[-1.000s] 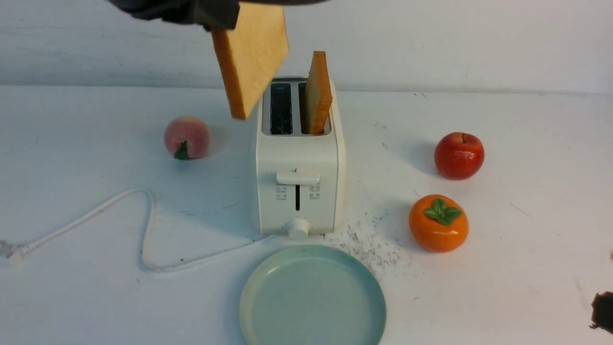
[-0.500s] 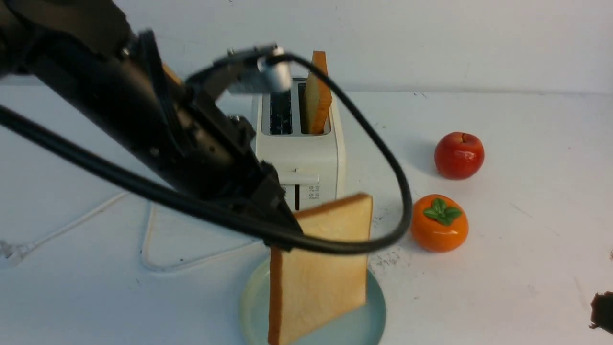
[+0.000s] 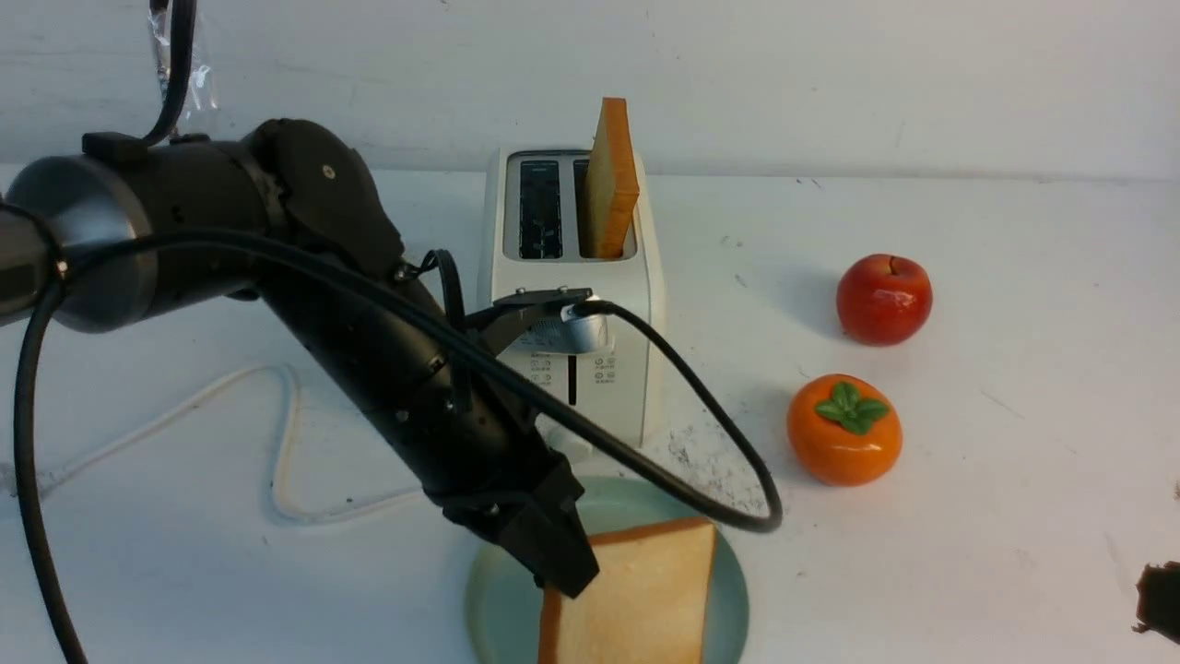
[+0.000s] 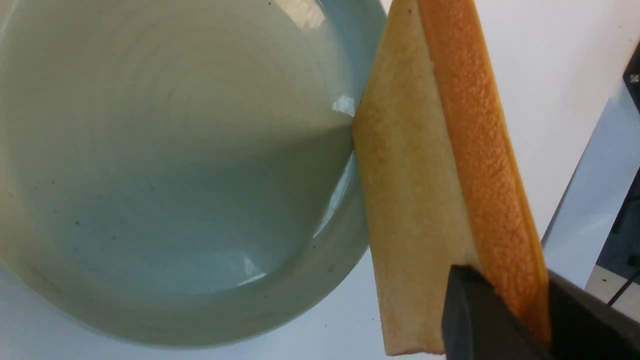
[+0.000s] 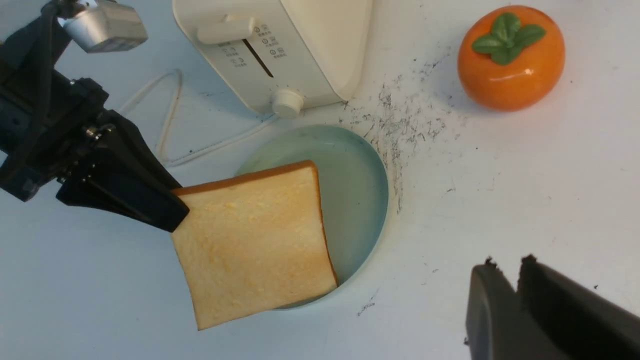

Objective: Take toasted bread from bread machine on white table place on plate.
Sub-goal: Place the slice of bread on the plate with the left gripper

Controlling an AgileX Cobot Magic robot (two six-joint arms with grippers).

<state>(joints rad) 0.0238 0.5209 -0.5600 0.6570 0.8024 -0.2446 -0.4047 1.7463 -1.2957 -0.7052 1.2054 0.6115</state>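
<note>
Left gripper pinches a square, orange-crusted bread slice; beneath it, a round, glossy plate.

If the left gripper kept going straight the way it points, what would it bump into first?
Probably the plate: the left gripper slants down toward it, holding a bread slice, which might touch first. Depth is hard to judge.

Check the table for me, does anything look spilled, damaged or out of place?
Yes, a patch of dark specks mars the white table between the plate and the persimmon. They could be crumbs or scuffs; I can't tell which. Nothing looks broken.
</note>
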